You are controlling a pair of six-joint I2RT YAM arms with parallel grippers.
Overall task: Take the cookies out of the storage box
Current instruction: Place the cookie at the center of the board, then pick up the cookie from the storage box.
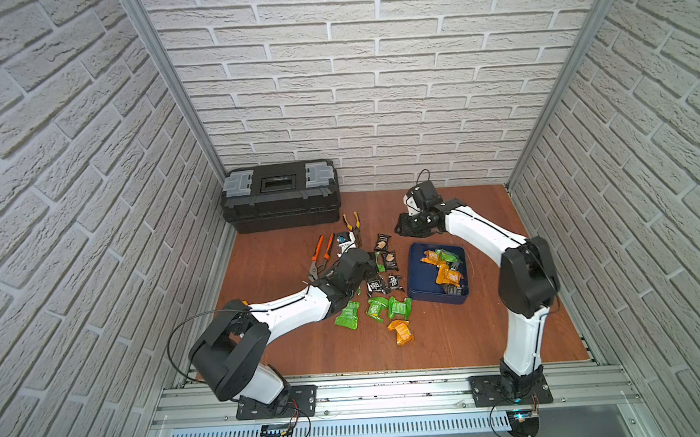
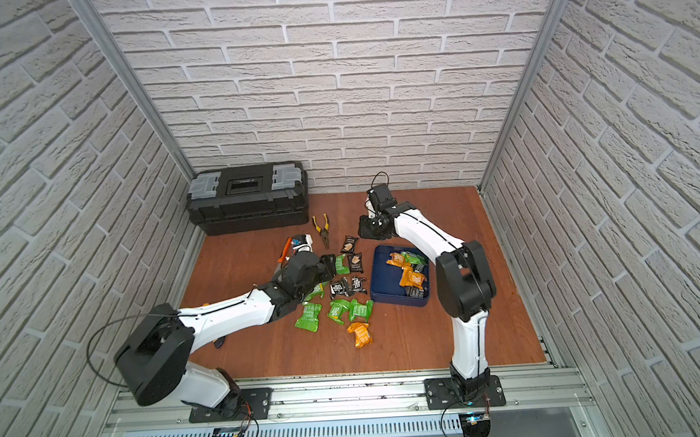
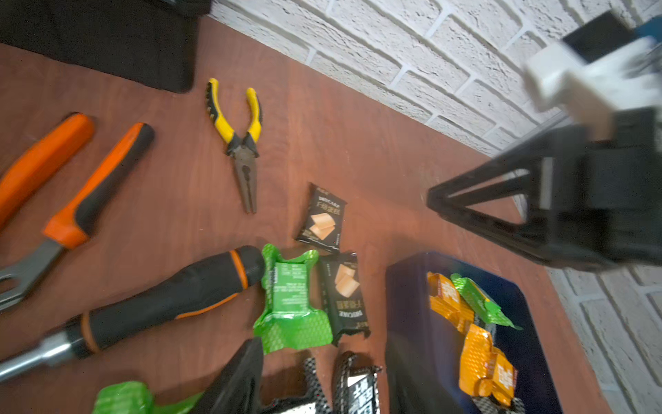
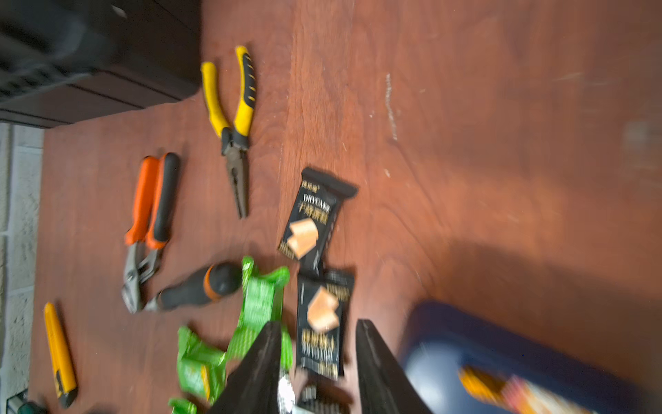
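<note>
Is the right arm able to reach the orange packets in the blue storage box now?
Probably yes: the storage box has no lid, the orange packets lie uncovered, and the right arm's fingers stand open nearby.

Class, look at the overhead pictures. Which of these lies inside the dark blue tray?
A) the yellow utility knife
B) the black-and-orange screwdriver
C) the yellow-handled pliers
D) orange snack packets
D: the orange packets lie within the low walls of the blue tray, while the yellow-handled pliers lie outside it on the wooden table.
</note>
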